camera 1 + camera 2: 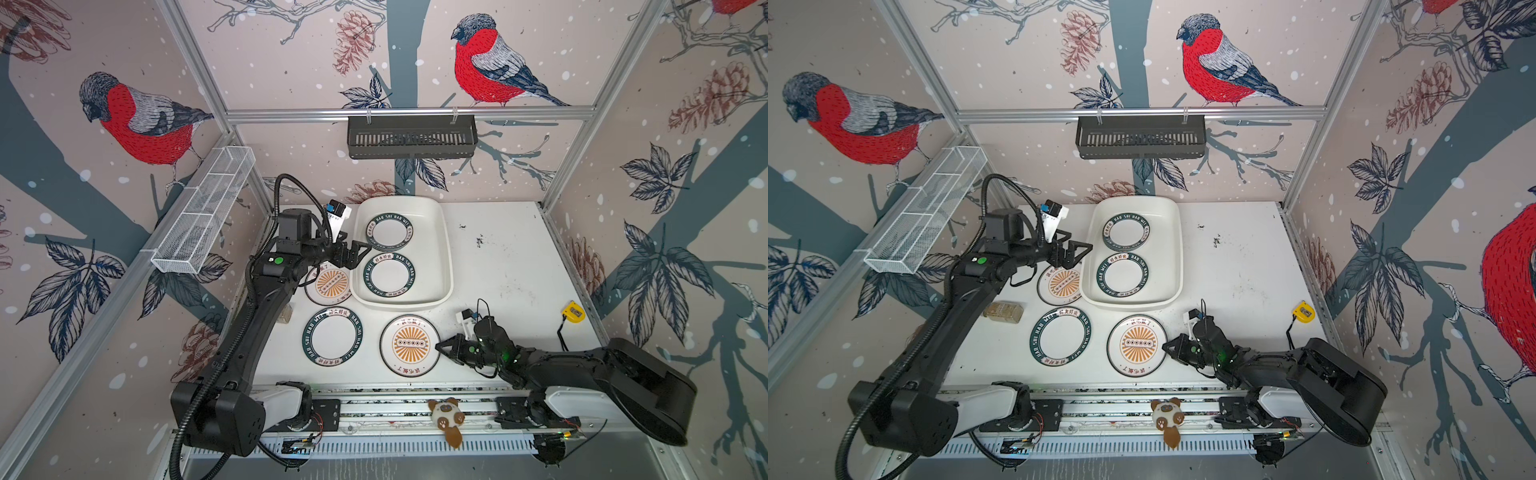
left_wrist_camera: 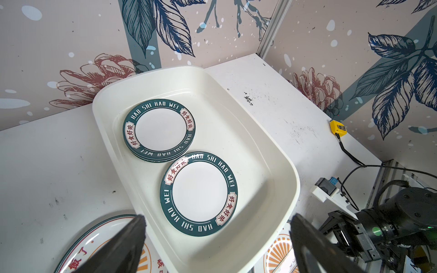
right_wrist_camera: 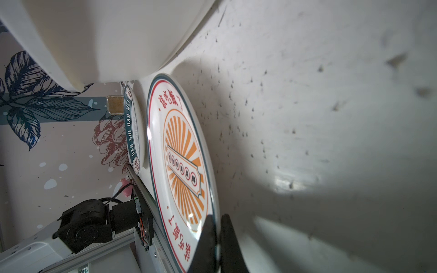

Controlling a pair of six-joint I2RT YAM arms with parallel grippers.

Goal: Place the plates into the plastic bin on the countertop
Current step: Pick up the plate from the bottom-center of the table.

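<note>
Right wrist view: right gripper [image 3: 216, 221] clenched on rim of sunburst plate [image 3: 182, 165], which lies on countertop [image 3: 307, 94] just beside plastic bin [image 1: 447, 257]. Seen in a top view, left gripper [image 1: 358, 254] spread wide, empty, at bin's edge. Inside bin: green-rimmed plates [image 1: 390, 275]. Beside bin: second sunburst plate [image 1: 330, 286], lone green-rimmed plate [image 1: 332, 336].

1. I work in a robot test cell, not a real kitchen: bare aluminium profiles [image 1: 407, 113] frame the walls.
2. The walls are flat panels printed with bullfinches [image 1: 490, 62] and pine cones, like a stage decoration.
3. A metal rail [image 1: 374, 411] at the front edge of the white surface [image 1: 511, 257] carries my left arm [image 1: 245, 332] and my right arm [image 1: 582, 361].
4. A bare circuit board [image 1: 297, 448] lies open under the rail.
5. A black slotted basket [image 1: 411, 137] and a wire-mesh basket [image 1: 203, 216] hang on the frame.
</note>
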